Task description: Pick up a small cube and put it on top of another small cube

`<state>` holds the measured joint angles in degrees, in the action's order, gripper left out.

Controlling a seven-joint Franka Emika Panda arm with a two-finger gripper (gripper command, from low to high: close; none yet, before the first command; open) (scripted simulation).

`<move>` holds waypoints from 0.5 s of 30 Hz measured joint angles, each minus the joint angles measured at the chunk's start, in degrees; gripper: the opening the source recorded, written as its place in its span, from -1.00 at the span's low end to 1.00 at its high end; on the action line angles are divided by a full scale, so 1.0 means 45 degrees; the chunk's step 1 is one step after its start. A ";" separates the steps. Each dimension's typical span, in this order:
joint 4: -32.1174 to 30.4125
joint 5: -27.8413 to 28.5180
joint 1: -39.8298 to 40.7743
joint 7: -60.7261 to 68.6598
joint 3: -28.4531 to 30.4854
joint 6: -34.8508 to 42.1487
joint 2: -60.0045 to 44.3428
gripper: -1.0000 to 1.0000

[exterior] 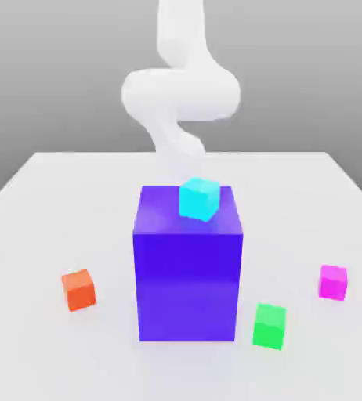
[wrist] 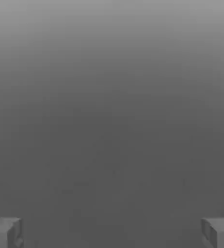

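The small magenta cube (exterior: 333,282) rests on the white table toward the exterior view's right. The small green cube (exterior: 269,326) sits nearer the front, a short gap away from it and beside the big purple-blue block. The white arm (exterior: 180,94) curls down at the back, and its lower end drops behind that block. In the hand view my gripper (wrist: 112,233) is open, its two grey fingertips (wrist: 5,232) are spread wide apart, and there is nothing but plain grey ground between them.
A tall purple-blue block (exterior: 188,274) stands mid-table with a cyan cube (exterior: 198,198) on its top. An orange cube (exterior: 78,290) lies at the exterior view's left. The white table (exterior: 51,204) spreads wide around them.
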<state>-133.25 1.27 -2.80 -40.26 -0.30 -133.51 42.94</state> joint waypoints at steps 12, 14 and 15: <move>-0.1564 0.1147 -0.2998 0.6147 -0.0059 -0.1825 -0.3134 0.00; -0.1821 0.1271 -0.3469 0.7205 -0.0056 -0.2126 -0.3649 0.00; -0.1950 0.1322 -0.3697 0.7742 -0.0059 -0.2277 -0.3907 0.00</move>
<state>-142.02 7.22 -19.44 -5.42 -0.57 -143.76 25.36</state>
